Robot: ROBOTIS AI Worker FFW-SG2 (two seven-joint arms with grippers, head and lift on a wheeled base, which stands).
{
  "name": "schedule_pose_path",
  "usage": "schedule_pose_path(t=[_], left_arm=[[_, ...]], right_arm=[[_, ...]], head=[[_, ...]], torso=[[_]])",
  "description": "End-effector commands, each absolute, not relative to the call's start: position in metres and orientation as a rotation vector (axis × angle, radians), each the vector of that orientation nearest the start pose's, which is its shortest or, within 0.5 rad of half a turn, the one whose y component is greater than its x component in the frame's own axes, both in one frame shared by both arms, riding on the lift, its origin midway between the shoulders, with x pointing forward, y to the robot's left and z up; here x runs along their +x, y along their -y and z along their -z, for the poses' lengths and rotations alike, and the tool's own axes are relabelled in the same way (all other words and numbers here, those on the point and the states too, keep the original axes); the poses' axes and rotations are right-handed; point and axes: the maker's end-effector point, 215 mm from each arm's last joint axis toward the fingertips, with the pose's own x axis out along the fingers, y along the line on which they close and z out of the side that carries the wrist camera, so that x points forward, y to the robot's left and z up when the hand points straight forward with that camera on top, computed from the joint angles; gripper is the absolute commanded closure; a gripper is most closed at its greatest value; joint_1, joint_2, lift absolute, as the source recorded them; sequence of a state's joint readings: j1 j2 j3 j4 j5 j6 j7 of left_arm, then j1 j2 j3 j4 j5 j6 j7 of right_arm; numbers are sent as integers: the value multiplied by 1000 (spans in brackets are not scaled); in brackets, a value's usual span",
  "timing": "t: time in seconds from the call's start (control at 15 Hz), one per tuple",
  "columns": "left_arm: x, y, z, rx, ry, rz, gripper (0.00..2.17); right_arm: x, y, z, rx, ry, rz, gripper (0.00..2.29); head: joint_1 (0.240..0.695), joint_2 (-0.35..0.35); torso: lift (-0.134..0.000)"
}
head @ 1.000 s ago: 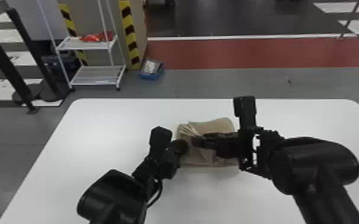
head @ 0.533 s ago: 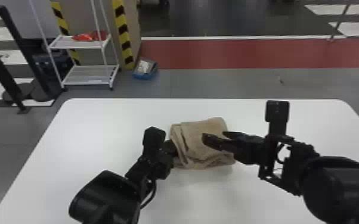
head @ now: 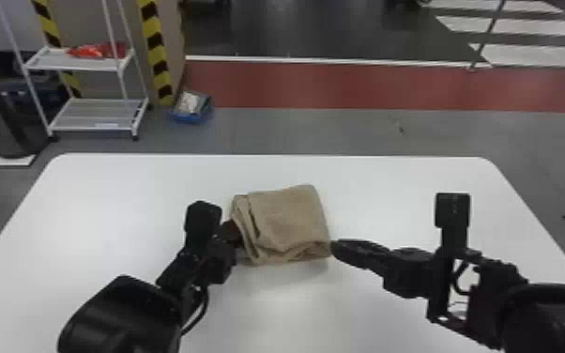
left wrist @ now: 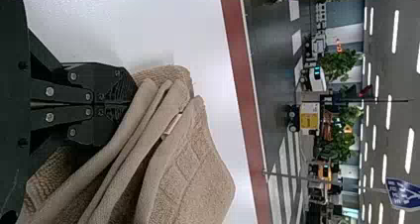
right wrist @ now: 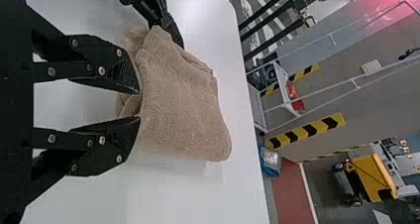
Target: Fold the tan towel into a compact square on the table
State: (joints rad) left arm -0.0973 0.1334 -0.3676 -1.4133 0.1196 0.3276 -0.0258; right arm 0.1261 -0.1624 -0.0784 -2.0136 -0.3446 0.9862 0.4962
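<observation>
Showing both of my grippers at the towel (head: 291, 218), the head view is presenting a folded tan pad lying near the middle of the white table (head: 403, 202). My left gripper (head: 232, 233) is reaching in at the towel's left side, where several folded layers are lying stacked edge to edge. In the left wrist view, its two flat fingers (left wrist: 115, 91) are standing together, closed along their length, and their tips are meeting the towel's folds; whether they are pinching a layer between them, I cannot tell. A small pale tag (left wrist: 172, 125) is showing between two folds just beyond the tips.

My right gripper (head: 334, 247) is pointing inward at the towel's right side, by its near corner. In the right wrist view, its fingers (right wrist: 127, 80) are standing partway open, leaving a clear gap between the tips, and they are gripping nothing. Both tips are overlapping the towel's edge in that view; whether they are touching the cloth, I cannot tell. The towel's upper face is lying broad and mostly smooth, forming a rough square.
</observation>
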Motion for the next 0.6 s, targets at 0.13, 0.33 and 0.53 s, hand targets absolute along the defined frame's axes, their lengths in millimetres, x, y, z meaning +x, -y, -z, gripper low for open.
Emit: schedule_pose_path(t=[0.13, 0.33, 0.53], left_arm=[[555, -86, 495, 106, -436, 352, 2142], [551, -80, 485, 105, -426, 365, 2142], [534, -65, 458, 94, -399, 401, 2142]], right_arm=[[475, 133, 442, 267, -641, -581, 2246], [500, 130, 456, 249, -623, -569, 2246], [522, 143, 460, 219, -595, -517, 2246]], head=[[695, -63], [695, -52], [695, -60]], torso=[[-109], [-109], [-109]])
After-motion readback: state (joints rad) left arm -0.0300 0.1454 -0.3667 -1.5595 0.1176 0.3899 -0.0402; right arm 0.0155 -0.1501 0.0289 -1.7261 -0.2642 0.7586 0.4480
